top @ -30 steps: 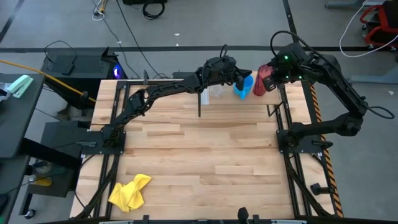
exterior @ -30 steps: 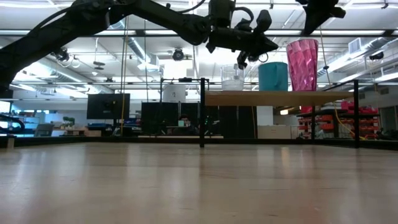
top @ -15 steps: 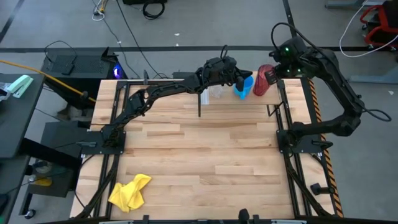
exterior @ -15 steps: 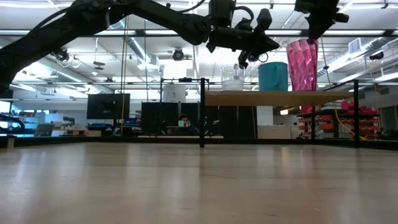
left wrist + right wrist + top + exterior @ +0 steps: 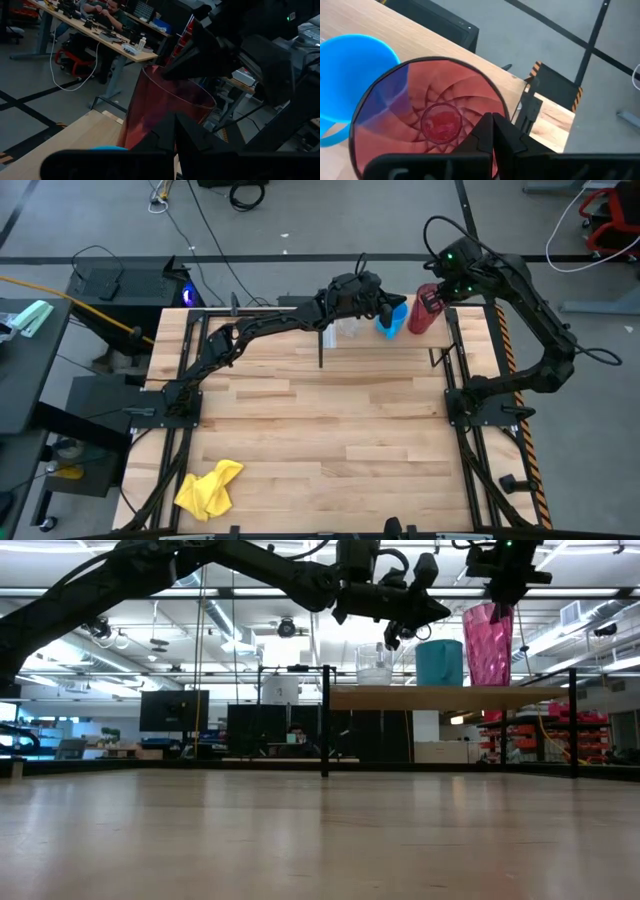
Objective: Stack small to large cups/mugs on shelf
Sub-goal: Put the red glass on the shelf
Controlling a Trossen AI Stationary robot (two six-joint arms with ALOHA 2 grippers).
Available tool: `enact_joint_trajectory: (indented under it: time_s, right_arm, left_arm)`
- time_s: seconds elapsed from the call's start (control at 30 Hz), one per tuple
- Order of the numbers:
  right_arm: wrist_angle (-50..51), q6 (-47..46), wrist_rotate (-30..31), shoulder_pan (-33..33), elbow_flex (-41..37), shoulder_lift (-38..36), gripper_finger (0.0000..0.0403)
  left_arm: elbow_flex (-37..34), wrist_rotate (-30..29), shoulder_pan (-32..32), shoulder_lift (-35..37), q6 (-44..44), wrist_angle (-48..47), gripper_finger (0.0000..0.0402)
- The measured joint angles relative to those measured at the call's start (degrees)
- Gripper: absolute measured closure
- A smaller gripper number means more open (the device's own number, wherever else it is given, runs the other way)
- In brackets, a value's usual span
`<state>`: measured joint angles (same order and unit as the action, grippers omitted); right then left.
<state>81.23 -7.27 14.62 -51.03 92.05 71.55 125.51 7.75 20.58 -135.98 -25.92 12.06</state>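
On the wooden shelf (image 5: 440, 697) at the table's far edge stand, from left to right in the low view, the clear plastic cup (image 5: 375, 665), the blue mug (image 5: 440, 662) and the dark red tumbler (image 5: 487, 645), each upright on its base. My right gripper (image 5: 497, 595) is directly above the tumbler and shut at its rim; the right wrist view looks down into the tumbler (image 5: 440, 120). My left gripper (image 5: 392, 632) is shut and hovers above the clear cup and the blue mug (image 5: 392, 320), touching neither as far as shows. My right gripper comes from above, fingers pointing down, and meets the tumbler's rim (image 5: 506, 112) on its far right side. The fingers cover the place of contact, so I cannot tell whether one is inside and one outside. The tumbler stands upright on the shelf.
A yellow cloth (image 5: 208, 488) lies crumpled at the table's near left corner. Thin black uprights (image 5: 324, 720) carry the shelf. The wide plank tabletop (image 5: 330, 430) lies between shelf and near edge. People sit at desks in the room beyond (image 5: 107, 10).
My right gripper has shifted a little toward the table's far edge and come down to the tumbler's rim. The tumbler has stayed upright on the shelf.
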Motion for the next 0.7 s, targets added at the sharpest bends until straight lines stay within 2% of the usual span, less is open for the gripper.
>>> enact_joint_trajectory:
  time_s: [0.7]
  right_arm:
    - [0.0,-2.1,3.2,0.1,0.0,0.0,0.0397]
  left_arm:
    - [0.0,0.1,-0.4,0.0,0.0,-0.4,0.0390]
